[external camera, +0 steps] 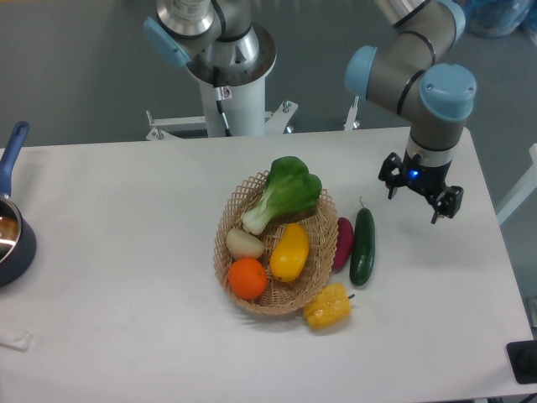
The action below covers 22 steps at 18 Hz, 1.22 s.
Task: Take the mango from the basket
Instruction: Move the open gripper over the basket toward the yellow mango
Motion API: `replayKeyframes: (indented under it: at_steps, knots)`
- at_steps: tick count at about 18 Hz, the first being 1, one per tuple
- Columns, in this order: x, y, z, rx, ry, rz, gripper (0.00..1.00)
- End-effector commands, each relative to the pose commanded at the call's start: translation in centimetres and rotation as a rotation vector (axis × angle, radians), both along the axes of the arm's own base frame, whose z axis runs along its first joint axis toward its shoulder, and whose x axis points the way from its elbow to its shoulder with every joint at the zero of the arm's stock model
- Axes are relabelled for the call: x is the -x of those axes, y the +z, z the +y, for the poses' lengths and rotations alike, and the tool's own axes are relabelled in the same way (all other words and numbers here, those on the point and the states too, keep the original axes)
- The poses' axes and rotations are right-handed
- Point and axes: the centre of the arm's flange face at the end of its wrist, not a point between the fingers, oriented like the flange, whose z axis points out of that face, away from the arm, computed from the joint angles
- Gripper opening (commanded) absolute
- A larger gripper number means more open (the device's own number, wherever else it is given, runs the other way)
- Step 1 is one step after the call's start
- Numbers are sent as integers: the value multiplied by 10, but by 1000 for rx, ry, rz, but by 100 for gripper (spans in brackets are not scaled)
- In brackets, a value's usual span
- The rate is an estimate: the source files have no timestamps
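Note:
The mango [289, 251] is a smooth yellow oblong fruit lying in the middle of the round wicker basket [324, 228]. With it in the basket are a round orange [247, 278], a pale potato-like piece [244, 243] and a green bok choy [284, 194]. My gripper [419, 195] hangs over the table to the right of the basket, well apart from the mango. Its two dark fingers are spread open and hold nothing.
A purple-red vegetable [342, 243] and a dark green cucumber [362, 245] lie just right of the basket. A yellow bell pepper [327, 306] lies at its lower right. A dark pot with a blue handle [10, 227] stands at the left edge.

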Motion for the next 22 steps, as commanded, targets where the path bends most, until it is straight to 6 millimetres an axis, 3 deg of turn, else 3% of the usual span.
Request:
replayKeyframes:
  at_steps: [6,9,10,12,16,20,22]
  knots:
    - [-3,5,4,-8,11,5,100]
    - [-14,19,2,-32,106,15,100]
    - [-25,26,6,-43,148,17,100]
    - [-54,30,32,-58,196,8,100]
    - [-92,39,62,-74,227,8,100]
    - [-133,29,92,-65,179,-17,100]
    - [-163,20,115,-58,147,-37,100]
